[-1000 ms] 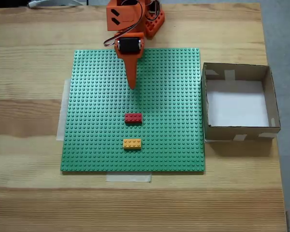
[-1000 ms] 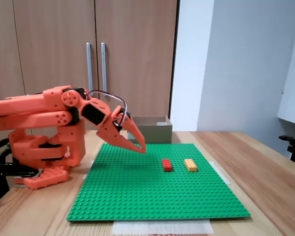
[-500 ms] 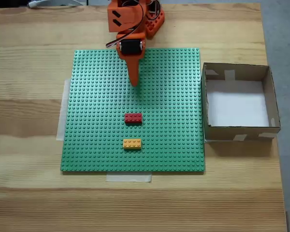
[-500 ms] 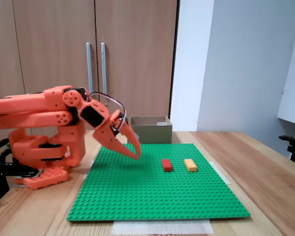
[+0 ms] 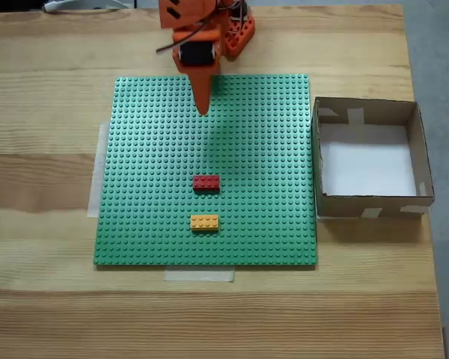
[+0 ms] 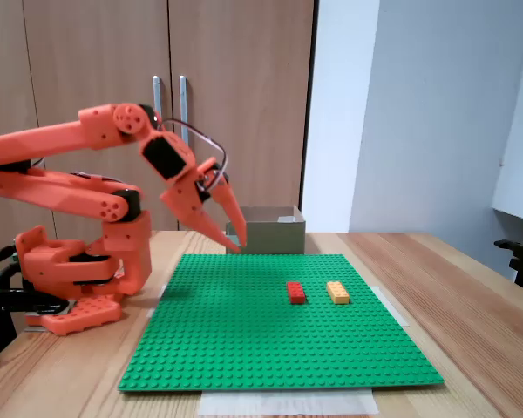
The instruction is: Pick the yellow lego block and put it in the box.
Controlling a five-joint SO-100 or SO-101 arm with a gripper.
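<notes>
The yellow lego block (image 5: 204, 221) (image 6: 337, 292) lies flat on the green baseplate (image 5: 150, 187) near its front edge in a fixed view. The box (image 5: 326, 158) (image 6: 270, 235), brown cardboard with a white bottom, stands just off the plate's right edge and holds nothing. My orange gripper (image 5: 203, 111) (image 6: 238, 244) hangs in the air over the plate's far part, pointing down, well short of the yellow block. Its fingers are slightly apart with nothing between them.
A red brick (image 5: 206, 182) (image 6: 295, 293) sits on the plate between the gripper and the yellow block. The arm's base (image 6: 70, 270) stands on the wooden table (image 5: 45, 299) behind the plate. Tape strips hold the plate's edges.
The arm has lifted and drawn the gripper back toward its base, higher above the plate. The fingers have parted a little. Both bricks and the box stayed put.
</notes>
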